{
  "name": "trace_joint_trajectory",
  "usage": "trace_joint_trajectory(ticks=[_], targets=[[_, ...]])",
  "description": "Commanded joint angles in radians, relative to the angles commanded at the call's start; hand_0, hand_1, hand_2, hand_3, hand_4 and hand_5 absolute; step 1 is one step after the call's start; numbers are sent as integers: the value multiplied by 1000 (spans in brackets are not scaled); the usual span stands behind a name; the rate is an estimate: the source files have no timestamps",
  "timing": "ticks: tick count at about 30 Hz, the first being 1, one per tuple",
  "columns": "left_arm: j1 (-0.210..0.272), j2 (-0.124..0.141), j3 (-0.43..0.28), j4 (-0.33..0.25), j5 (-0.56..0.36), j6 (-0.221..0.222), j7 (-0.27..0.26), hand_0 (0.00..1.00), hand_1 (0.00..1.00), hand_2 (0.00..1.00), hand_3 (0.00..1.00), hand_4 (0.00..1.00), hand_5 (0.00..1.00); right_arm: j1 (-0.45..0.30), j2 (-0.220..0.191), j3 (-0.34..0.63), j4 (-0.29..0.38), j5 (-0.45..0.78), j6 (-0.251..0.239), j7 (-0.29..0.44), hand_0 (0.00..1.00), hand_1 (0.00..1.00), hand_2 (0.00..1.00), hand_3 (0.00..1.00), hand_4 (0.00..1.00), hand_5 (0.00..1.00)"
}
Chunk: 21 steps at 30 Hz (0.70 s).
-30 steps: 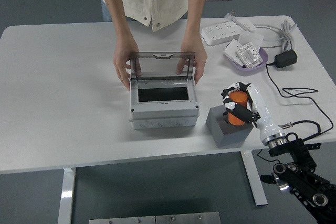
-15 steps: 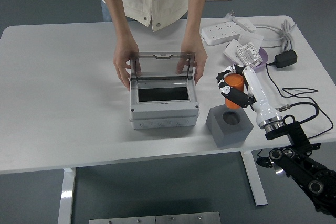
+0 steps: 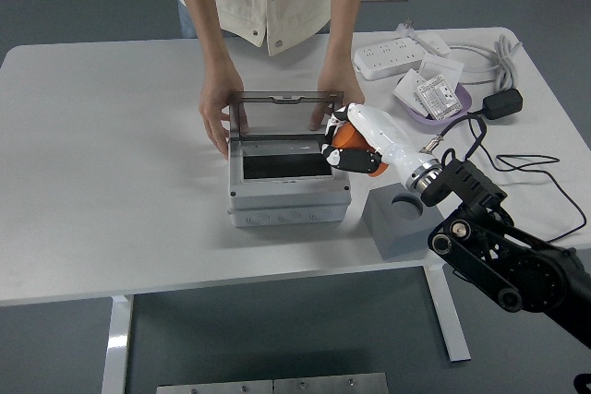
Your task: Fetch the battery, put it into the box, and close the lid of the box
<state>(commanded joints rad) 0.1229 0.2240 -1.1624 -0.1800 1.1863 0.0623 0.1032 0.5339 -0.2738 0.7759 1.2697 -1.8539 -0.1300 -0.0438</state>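
A person stands at the far edge of the bench [image 3: 111, 136], both hands on the box [image 3: 288, 193] near the bench's middle: one hand [image 3: 218, 115] against its left back corner, the other hand [image 3: 334, 103] at the right, steadying the smoky lid [image 3: 282, 114], which stands upright and open. Over the box's right rim hangs the robot's right hand [image 3: 355, 145], its fingers [image 3: 351, 161] wrapped round the orange battery [image 3: 347, 136], held just above the open compartment. Just right of the box sits a grey holder block [image 3: 399, 223], its round socket showing. Toward the far right corner lie a purple tray [image 3: 434, 108], a white power strip [image 3: 392, 57] and a black adapter [image 3: 502, 103] with its cable. The left hand isn't visible.
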Motion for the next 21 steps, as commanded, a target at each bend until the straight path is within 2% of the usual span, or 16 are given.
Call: trace_joint_trajectory(ticks=[4,7,8,15,21], targets=[[1,4,4,0,-5,0,2,600,747,577,517,248,66,70,29,-47,-24,-89,47,-59,35,192,215,240,2,2],[1,7,11,0,-11,-1,3,600,747,577,517,248,66,122,54,-80,-48,-128,65,-78,35,192,215,240,2,2],[1,8,12,0,-13,-2,4,601,748,578,515,246,68,138,63,-90,-58,-133,68,-82,57,190,193,214,2,2],[0,13,22,0,-21,-5,6,600,749,578,515,243,70,237,126,-160,-144,-129,80,-89,54,185,191,202,2,2],[-3,16,26,0,-22,-6,8,600,749,579,515,240,66,279,161,-195,-195,-110,73,-83,53,184,193,200,2,2]])
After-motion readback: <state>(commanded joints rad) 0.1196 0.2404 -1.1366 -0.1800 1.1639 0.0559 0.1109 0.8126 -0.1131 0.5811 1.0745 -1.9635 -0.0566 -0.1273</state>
